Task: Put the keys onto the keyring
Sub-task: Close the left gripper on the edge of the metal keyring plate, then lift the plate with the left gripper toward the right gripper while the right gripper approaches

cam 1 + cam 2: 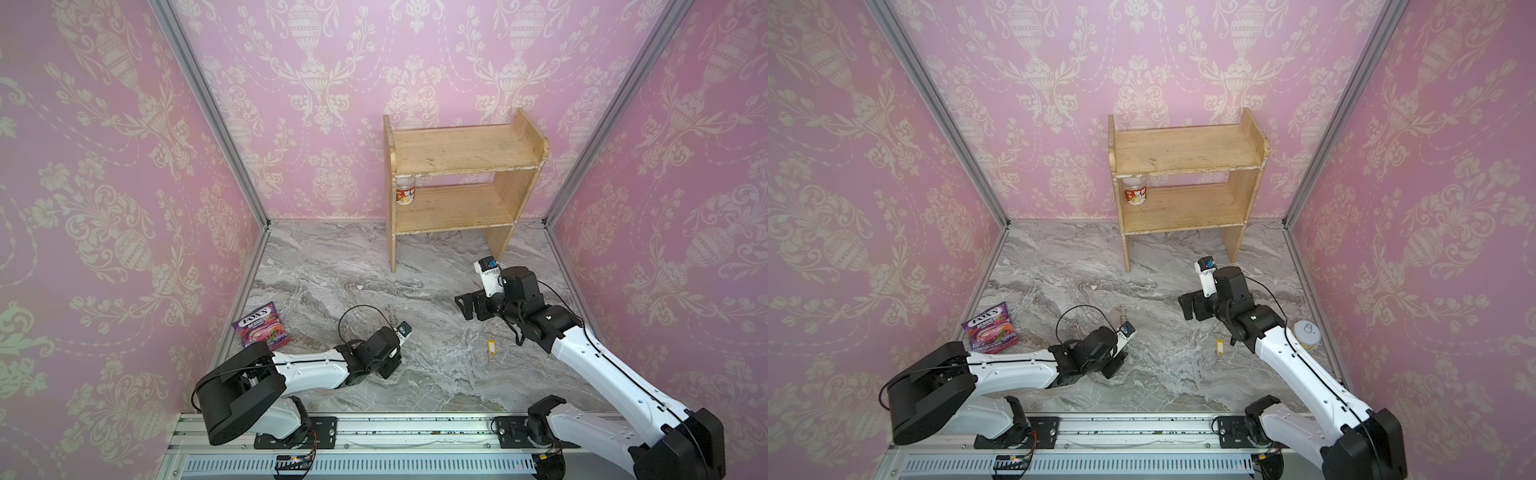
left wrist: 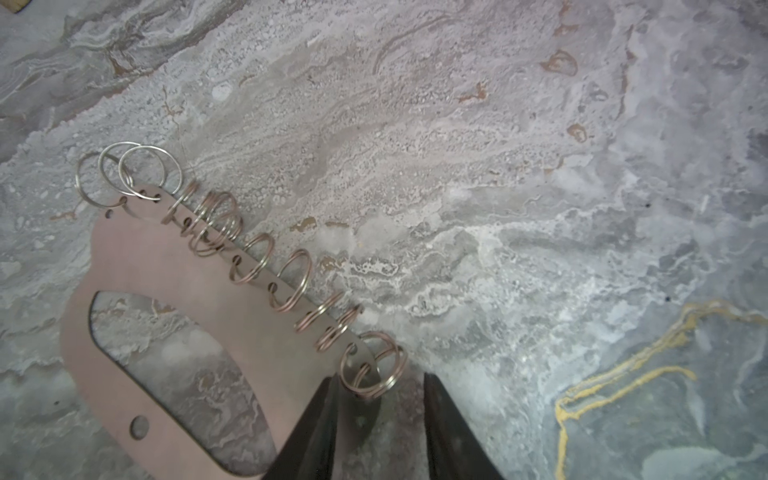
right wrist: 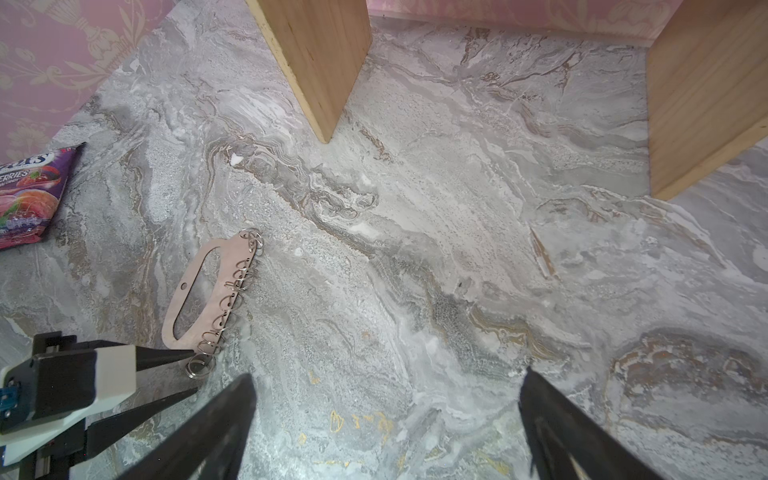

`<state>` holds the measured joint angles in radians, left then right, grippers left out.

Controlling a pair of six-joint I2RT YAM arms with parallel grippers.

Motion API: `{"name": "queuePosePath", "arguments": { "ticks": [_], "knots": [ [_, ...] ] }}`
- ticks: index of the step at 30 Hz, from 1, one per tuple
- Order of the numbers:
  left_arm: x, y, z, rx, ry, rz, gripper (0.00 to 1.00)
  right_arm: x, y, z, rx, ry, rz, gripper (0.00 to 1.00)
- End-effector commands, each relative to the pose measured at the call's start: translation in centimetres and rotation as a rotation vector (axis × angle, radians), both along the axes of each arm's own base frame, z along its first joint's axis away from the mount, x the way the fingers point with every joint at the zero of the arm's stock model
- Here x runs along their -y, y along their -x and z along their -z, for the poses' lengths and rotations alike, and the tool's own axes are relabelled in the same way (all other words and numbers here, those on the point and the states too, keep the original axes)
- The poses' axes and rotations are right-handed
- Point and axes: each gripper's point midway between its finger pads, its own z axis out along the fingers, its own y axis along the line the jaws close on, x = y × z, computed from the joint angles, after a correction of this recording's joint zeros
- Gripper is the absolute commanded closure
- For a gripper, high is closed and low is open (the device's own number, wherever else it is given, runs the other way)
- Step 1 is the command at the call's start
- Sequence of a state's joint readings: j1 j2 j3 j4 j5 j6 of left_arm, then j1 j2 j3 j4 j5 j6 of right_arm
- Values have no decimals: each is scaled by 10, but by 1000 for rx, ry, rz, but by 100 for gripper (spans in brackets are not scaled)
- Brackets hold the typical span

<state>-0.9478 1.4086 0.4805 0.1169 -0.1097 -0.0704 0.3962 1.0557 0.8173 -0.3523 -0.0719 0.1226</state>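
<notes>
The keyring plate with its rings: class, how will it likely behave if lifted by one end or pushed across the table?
The flat, metal-looking keyring probably stays stiff when lifted. Its rings lie at varied angles, so they likely flop and swing. Lying flat, it should slide, not roll.

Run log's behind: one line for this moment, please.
left gripper: jaws open around keyring end | right gripper: open, empty | keys: on table, untouched

Carried on grey marble tabletop: wooden shelf at the back, purple candy bag by the left wall, keyring flat right of it, keys right of centre, round tin far right.
</notes>
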Motion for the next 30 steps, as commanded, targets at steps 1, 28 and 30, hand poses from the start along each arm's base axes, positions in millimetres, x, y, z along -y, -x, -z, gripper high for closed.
{"name": "queuePosePath", "arguments": {
  "ticks": [1,28,30],
  "knots": [
    [10,1,-8,12,12,43,64,-2,3,0,18,11,-24,0],
    [13,1,-18,7,-15,54,100,-3,4,0,14,1,-26,0],
    [16,-1,-31,22,6,56,100,-7,5,0,9,-18,-43,0]
  ]
}}
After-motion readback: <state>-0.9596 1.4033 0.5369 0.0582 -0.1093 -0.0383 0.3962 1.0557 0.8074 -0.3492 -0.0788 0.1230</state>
